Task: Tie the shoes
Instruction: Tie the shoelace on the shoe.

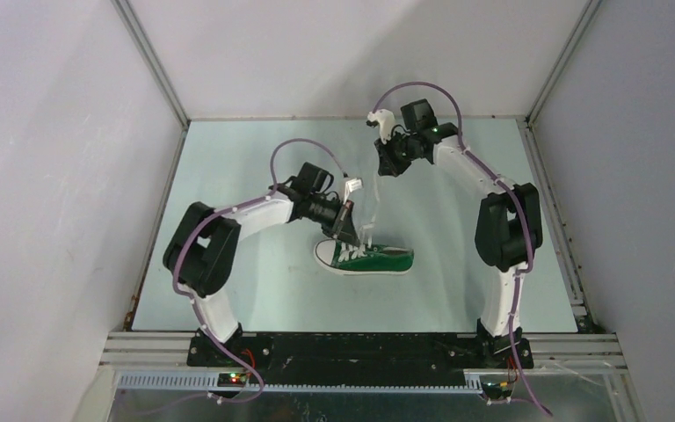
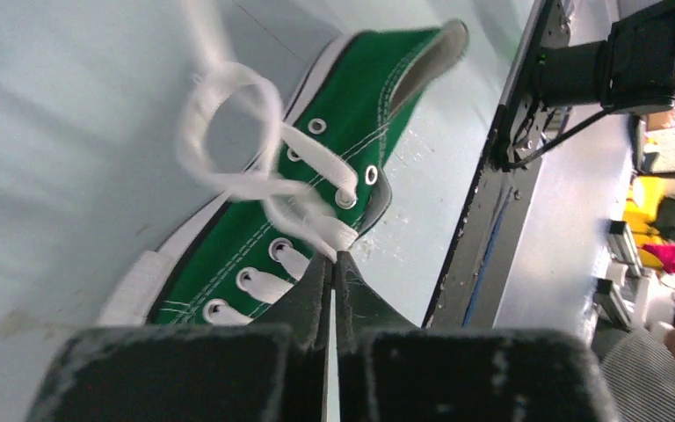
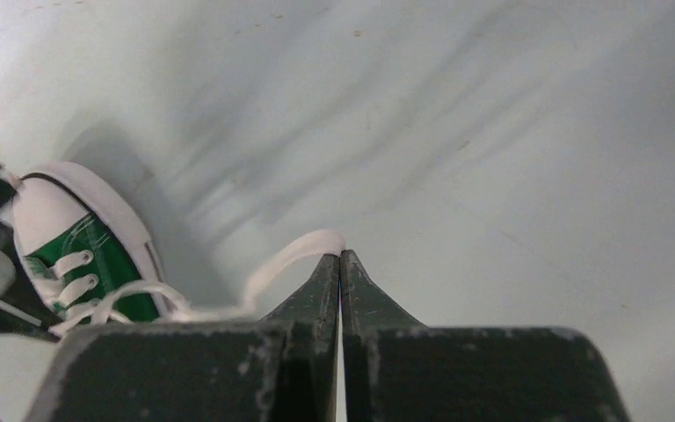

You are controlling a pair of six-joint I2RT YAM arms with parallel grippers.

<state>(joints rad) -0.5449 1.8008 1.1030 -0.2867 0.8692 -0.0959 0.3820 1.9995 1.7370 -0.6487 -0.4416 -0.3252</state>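
Arms curve inward from their bases over the table (image 1: 228, 299). On the left arm the elbow juts outward and the forearm runs toward the middle. Its wrist is tipped down, so the left gripper (image 1: 352, 236) sits right above the sneaker (image 1: 371, 259), at the lacing. Its jaws are pressed together. In the left wrist view their tips pinch a strand of the white laces (image 2: 255, 185) just over the eyelets, and a slack loop of lace hangs beyond the fingertips, off to their left. The green sneaker lies on the table directly below and ahead of this hand, with its toe cap near and to the left and its heel opening farther ahead.

The right arm rises from its base, bends at the elbow and arcs up and inward. It holds the right gripper (image 1: 383, 167) above the table, well beyond the sneaker. Its jaws are also closed tight, nipping a lace at the very tips. The strand stretches from there back down to the sneaker, which sits low and to the left of this hand in its wrist view.
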